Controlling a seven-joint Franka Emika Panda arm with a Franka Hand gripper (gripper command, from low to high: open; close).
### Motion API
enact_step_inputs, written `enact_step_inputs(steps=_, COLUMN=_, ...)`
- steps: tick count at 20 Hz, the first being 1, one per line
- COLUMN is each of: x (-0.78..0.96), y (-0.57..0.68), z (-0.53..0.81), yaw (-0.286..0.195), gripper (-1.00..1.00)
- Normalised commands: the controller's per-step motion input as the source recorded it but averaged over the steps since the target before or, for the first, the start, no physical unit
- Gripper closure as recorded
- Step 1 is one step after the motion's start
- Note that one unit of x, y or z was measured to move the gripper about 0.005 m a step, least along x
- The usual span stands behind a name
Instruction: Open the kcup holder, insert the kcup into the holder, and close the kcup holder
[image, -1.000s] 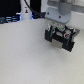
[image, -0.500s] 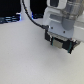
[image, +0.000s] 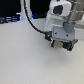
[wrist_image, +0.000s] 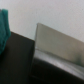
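- White worktop (image: 25, 60) fills the exterior view; dark clutter lines its far edge.
- End effector (image: 62, 44) hangs low over the worktop; its opening cannot be told.
- Wrist view: blurred gripper parts, kcup holder unseen.

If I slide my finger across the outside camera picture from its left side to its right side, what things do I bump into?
From the exterior view's left: dark clutter at the back edge → black cable → white robot arm, with its gripper underneath, all over a white table.
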Motion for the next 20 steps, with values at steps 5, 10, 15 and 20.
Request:
enact_step_inputs(steps=5, x=-0.49, y=0.5, z=0.07, yaw=0.078, gripper=-1.0)
enact_step_inputs(steps=10, x=-0.47, y=0.61, z=0.1, yaw=0.045, gripper=-1.0)
enact_step_inputs(steps=15, x=-0.59, y=0.66, z=0.14, yaw=0.021, gripper=-1.0)
enact_step_inputs(steps=20, x=-0.75, y=0.61, z=0.05, yaw=0.034, gripper=-1.0)
